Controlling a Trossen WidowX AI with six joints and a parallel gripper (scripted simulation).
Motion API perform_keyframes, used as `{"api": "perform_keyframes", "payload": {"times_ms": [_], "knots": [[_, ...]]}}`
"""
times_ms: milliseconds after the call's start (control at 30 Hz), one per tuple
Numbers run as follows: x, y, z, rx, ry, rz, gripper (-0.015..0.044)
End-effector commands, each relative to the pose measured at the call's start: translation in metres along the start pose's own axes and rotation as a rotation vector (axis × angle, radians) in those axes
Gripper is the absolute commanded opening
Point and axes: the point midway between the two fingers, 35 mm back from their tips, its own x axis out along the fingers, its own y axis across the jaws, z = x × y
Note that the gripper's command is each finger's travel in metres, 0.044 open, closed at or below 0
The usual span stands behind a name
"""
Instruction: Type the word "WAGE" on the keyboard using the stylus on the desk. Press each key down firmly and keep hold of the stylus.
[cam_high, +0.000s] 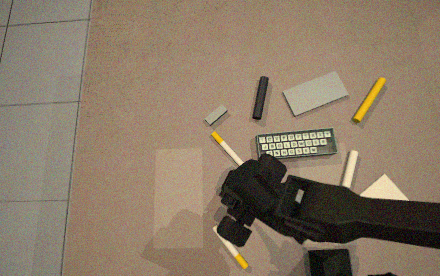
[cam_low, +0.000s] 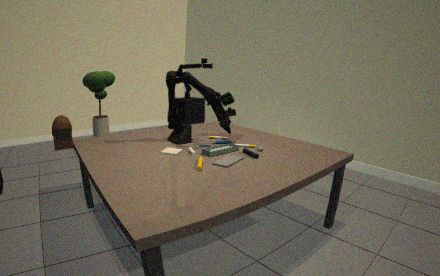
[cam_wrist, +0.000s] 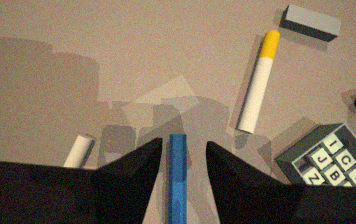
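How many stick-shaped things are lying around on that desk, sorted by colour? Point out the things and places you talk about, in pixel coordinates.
Black stick (cam_high: 260, 97) (cam_low: 251, 153): 1
Yellow stick (cam_high: 369, 99) (cam_low: 199, 163): 1
Plain white stick (cam_high: 350, 169) (cam_low: 191, 150): 1
White-and-yellow sticks (cam_high: 231, 153) (cam_high: 229, 245) (cam_low: 245, 145) (cam_low: 218, 137) (cam_wrist: 257, 90) (cam_wrist: 78, 151): 2
Blue stylus (cam_low: 223, 142) (cam_wrist: 178, 182): 1
Total: 6

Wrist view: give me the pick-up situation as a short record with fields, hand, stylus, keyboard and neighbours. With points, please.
hand: open (cam_high: 245, 200) (cam_low: 229, 131) (cam_wrist: 184, 140), above the desk
stylus: blue (cam_low: 223, 142) (cam_wrist: 178, 180), in line with the space between the fingers, bare gap showing on both sides
grip on stylus: none
keyboard: lower right of the wrist view (cam_high: 295, 143) (cam_low: 220, 150) (cam_wrist: 322, 162), partly cut off
right of stylus: white stick with yellow end (cam_high: 227, 149) (cam_low: 247, 145) (cam_wrist: 257, 90)
upper right: grey block (cam_high: 216, 114) (cam_low: 260, 149) (cam_wrist: 310, 22)
stylus in top view: hidden by the arm
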Motion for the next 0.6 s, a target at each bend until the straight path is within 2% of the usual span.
{"api": "perform_keyframes", "payload": {"times_ms": [0, 567], "knots": [[-0.0006, 0.0062, -0.0005, -0.069, -0.05, 0.005, 0.015], [0.0078, 0.0059, -0.0071, -0.069, -0.049, 0.005, 0.015]]}}
